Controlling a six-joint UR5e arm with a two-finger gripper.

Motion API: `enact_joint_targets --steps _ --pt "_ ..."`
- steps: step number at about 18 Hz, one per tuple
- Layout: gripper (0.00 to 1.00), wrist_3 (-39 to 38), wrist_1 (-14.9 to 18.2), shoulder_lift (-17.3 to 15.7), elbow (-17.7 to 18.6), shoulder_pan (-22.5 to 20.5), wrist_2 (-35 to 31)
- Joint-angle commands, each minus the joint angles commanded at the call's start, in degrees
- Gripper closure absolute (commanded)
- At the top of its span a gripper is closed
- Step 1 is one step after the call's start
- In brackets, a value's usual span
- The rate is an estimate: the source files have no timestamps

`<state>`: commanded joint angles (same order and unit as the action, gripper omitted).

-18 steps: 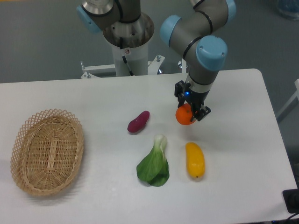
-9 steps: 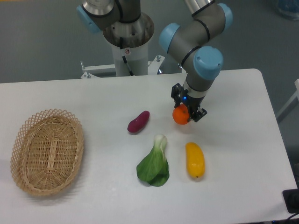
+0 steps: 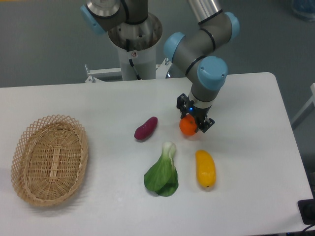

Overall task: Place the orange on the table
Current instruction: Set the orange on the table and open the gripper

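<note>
The small round orange [image 3: 187,127] is held between the black fingers of my gripper [image 3: 190,124], which is shut on it. It sits near the middle of the white table [image 3: 246,98], low over the surface; whether it touches the top I cannot tell. The arm's blue-capped wrist stands directly above it and hides the top of the gripper.
A purple sweet potato [image 3: 146,128] lies to the orange's left. A leafy green [image 3: 162,172] and a yellow mango-like fruit [image 3: 205,168] lie in front of it. An oval wicker basket [image 3: 49,160] stands at the far left. The robot base [image 3: 135,44] rises behind the table.
The gripper has carried the orange a short way to the left and lowered it toward the table, still shut on it. The other items have not moved.
</note>
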<state>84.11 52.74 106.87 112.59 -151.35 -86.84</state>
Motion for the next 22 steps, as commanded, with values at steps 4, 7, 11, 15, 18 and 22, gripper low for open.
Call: enact_joint_targets --steps 4,7,11,15,18,22 --pt "0.27 0.1 0.1 0.0 0.0 0.0 -0.1" --pt "0.08 0.5 0.0 -0.1 -0.1 -0.1 -0.1" --pt "0.00 0.6 0.0 -0.4 -0.3 -0.1 -0.1" --pt "0.00 1.9 -0.1 -2.4 -4.0 0.0 0.3" --pt "0.00 2.0 0.2 -2.5 -6.3 1.3 0.5" --pt "0.00 1.8 0.3 -2.6 -8.5 2.0 0.5"
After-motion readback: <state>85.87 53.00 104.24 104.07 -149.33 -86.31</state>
